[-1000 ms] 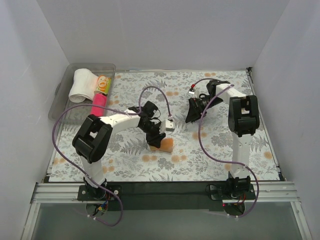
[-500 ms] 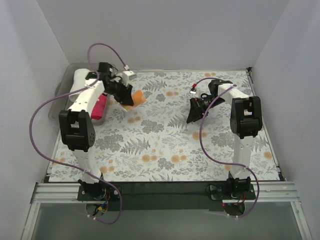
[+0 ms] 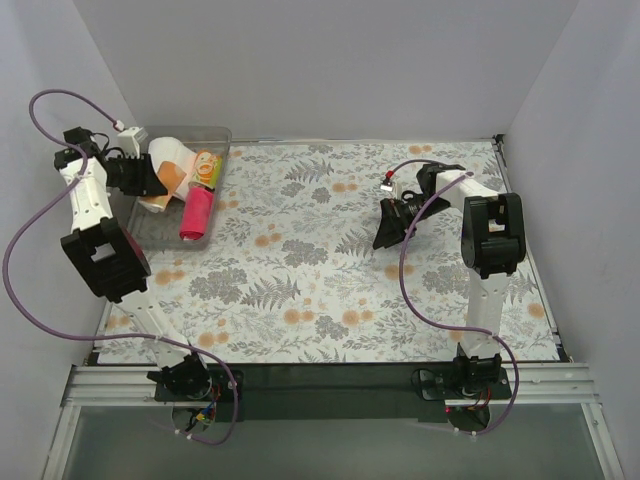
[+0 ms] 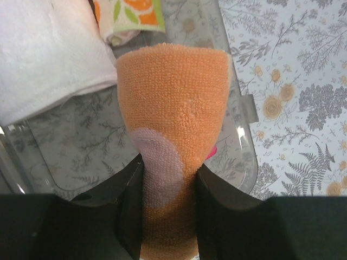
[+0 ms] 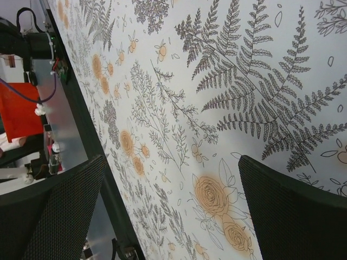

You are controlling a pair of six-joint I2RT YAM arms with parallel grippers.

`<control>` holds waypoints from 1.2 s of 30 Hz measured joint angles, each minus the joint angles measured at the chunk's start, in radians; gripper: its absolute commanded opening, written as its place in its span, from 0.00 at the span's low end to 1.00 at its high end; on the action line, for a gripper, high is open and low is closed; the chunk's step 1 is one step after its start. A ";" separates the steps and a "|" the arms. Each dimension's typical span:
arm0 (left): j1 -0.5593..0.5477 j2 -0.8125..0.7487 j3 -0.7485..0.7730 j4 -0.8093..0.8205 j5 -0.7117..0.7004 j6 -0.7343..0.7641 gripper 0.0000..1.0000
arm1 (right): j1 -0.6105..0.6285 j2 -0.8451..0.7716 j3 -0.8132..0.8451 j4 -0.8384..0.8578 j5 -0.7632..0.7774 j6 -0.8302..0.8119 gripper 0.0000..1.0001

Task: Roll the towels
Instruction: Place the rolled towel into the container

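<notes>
Swung leftward from the desk (image 3: 300,335) middle, the left arm (image 3: 100,255) reaches over the bin (image 3: 190,128), left fingers (image 4: 126,203) pinching the rolled orange towel (image 4: 173,119) above it; right fingers (image 5: 293,211) gape empty, well right of the bin.

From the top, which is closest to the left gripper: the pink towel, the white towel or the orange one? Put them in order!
1. Orange towel: pinched in the left gripper, over the bin.
2. White towel: right beside the gripper, at the bin's left.
3. Pink towel: along the bin's right side, nearer the arms.
</notes>
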 measured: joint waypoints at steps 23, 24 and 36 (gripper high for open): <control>0.105 0.002 -0.328 0.254 -0.081 -0.133 0.00 | 0.000 -0.011 -0.027 -0.009 0.029 0.001 0.98; 0.113 0.002 -0.328 0.265 -0.095 -0.139 0.00 | 0.000 -0.012 -0.027 -0.010 0.029 0.001 0.98; 0.057 0.007 -0.422 0.437 -0.274 -0.213 0.00 | 0.000 -0.013 -0.036 -0.019 0.056 0.004 0.98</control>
